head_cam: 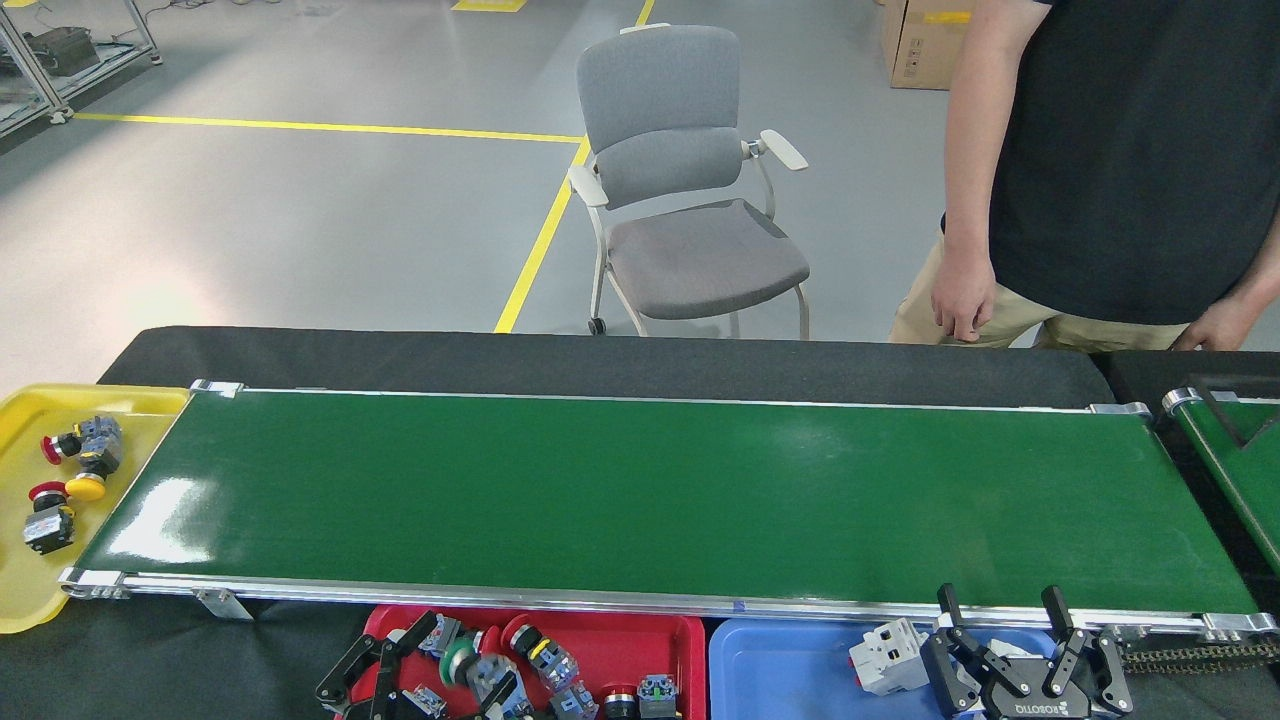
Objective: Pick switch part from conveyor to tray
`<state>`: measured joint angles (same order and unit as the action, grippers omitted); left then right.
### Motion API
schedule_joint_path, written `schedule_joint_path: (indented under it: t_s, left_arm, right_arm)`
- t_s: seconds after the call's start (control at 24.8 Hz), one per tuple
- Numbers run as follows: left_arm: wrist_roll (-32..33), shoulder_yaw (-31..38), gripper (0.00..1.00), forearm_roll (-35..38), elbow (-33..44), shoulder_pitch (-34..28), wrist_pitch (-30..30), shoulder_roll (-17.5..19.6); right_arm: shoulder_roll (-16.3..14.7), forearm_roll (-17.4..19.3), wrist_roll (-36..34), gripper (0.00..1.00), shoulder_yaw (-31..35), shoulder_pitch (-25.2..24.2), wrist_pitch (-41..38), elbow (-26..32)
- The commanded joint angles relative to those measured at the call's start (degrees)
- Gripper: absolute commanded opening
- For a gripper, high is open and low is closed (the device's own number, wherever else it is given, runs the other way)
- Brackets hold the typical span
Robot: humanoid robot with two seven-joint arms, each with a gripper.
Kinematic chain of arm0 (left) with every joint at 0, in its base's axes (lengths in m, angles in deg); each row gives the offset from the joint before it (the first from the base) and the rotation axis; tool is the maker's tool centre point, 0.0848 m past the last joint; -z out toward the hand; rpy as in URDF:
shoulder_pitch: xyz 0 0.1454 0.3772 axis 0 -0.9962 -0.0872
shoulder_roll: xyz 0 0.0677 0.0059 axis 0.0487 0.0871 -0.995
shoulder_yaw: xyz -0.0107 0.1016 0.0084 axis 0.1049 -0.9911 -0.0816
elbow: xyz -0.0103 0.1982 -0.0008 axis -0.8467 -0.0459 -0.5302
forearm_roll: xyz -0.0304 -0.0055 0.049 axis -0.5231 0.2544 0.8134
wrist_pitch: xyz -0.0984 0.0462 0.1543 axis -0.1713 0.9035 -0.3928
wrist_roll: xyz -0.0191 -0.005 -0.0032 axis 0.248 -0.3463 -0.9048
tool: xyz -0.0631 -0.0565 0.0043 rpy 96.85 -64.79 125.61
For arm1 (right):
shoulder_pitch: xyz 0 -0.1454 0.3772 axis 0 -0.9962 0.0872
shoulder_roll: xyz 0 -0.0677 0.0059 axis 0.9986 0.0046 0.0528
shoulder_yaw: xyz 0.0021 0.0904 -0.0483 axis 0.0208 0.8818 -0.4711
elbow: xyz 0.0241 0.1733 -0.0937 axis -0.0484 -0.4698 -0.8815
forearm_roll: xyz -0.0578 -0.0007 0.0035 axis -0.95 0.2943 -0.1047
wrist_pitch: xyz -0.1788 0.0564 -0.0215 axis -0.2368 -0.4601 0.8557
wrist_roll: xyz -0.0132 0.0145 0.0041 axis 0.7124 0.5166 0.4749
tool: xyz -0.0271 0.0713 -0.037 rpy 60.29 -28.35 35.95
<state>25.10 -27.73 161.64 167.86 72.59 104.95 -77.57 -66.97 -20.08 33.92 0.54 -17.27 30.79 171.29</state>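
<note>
Over red tray [640, 640], left gripper [440, 665] seemingly grips switch part [470, 668].

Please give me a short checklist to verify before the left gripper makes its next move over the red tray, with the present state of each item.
1. Left gripper is over the red tray: ok.
2. Green-capped switch part sits between the fingers: ok; whether they grip it or have released it, cannot tell.
3. Room in the red tray for the part: ok, bare floor at the right side.
4. Conveyor has no part waiting for pickup: ok, the belt is bare.
5. Right gripper is away from the left one, open over the blue tray: ok.
6. Person's hand is behind the table, off the belt: ok.
</note>
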Motion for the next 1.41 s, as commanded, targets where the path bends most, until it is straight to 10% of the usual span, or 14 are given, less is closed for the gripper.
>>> schedule_joint_path:
  t_s: [0.0,0.4,1.37]
  left_arm:
    - [-0.25,2.67,1.0,-0.24,0.68,0.29,0.16,-0.08]
    - [-0.69,24.73,1.0,-1.74,-4.24,0.56,-0.54,-3.95]
    - [0.1,27.54,1.0,-4.64,-6.53,1.7,-0.8,-3.51]
  right_arm:
    - [-0.24,0.08,-0.2,1.0,-0.39,1.22,-0.3,0.44]
    - [-0.68,0.16,-0.29,1.0,-1.98,1.13,-0.21,-0.53]
    - [1.26,0.43,-0.37,1.0,-1.71,1.31,0.32,-0.27]
